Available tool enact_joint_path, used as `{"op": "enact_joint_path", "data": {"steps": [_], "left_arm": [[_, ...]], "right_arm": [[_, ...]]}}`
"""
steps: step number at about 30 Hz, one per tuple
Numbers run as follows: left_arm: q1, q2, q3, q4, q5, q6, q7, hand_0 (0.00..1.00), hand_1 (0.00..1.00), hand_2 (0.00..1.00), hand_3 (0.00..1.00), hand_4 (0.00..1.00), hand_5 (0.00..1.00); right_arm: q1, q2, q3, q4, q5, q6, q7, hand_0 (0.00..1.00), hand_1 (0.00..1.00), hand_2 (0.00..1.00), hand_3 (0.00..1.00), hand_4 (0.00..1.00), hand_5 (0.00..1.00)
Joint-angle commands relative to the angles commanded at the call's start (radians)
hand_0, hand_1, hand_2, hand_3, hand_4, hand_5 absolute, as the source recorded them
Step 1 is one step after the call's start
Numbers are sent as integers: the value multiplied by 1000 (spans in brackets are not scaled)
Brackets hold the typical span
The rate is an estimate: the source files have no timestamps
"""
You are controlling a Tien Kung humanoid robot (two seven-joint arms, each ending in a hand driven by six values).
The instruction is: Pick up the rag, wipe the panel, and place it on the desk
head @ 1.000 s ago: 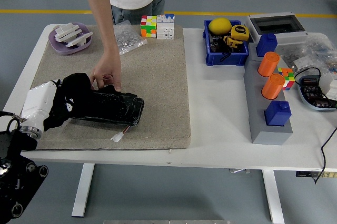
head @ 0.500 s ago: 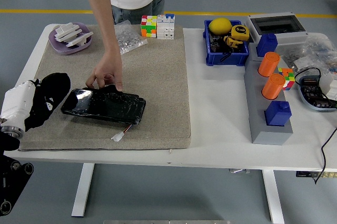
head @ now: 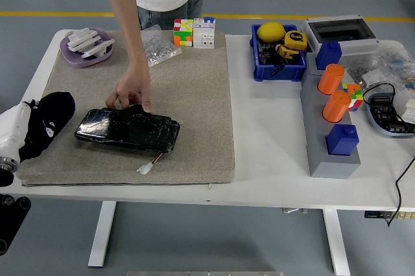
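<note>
The black rag (head: 48, 124) is being pulled away from the dark panel (head: 127, 131). A second ago it was being rubbed on the left end of the panel. Half a second ago it was just off that end. Now a strip of bare mat (head: 194, 94) is being shown between the rag and the panel. The panel itself has hardly been moved. So the wiping is probably being finished, and the rag is likely being taken to a spot where it can be put down.

The rag is being held by the left hand (head: 19, 135), to the left of the panel, over the left edge of the mat. The fingers are being hidden under the cloth, so it cannot be seen how they are curled. The rag is draped over the white hand and is being carried along with it, so it is judged to be gripped.

The far edge of the panel is being pressed down by a person's hand (head: 131, 93), so the panel is being kept from sliding.

The right hand is not being shown at all.
</note>
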State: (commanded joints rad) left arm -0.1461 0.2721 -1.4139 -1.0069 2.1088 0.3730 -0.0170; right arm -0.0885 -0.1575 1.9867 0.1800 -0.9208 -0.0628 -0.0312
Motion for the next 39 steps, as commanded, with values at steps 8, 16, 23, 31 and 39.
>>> {"op": "enact_joint_path", "data": {"steps": [8,16,23,31,39], "left_arm": [[4,4,-4,0,16,-51,23,740,783,795,735,799,135],[12,2,-10,-18,-1,-60,22,831,864,853,847,901,228],[40,-3,-28,-68,-101,-31,-45,846,872,861,847,933,286],[60,-9,-44,-71,-426,1,-284,702,745,702,578,680,315],[69,-26,-42,-77,-760,-83,-483,663,714,643,563,653,333]], "right_arm": [[-3,-3,4,0,-4,-1,-1,529,571,658,566,976,431],[-2,-4,21,0,-22,1,0,530,571,658,566,976,431],[-4,-5,29,0,-29,0,1,529,570,658,565,975,431],[-3,-3,36,0,-37,0,1,527,571,658,564,971,430],[-5,-2,43,0,-40,-2,0,529,570,658,564,972,430]]}}
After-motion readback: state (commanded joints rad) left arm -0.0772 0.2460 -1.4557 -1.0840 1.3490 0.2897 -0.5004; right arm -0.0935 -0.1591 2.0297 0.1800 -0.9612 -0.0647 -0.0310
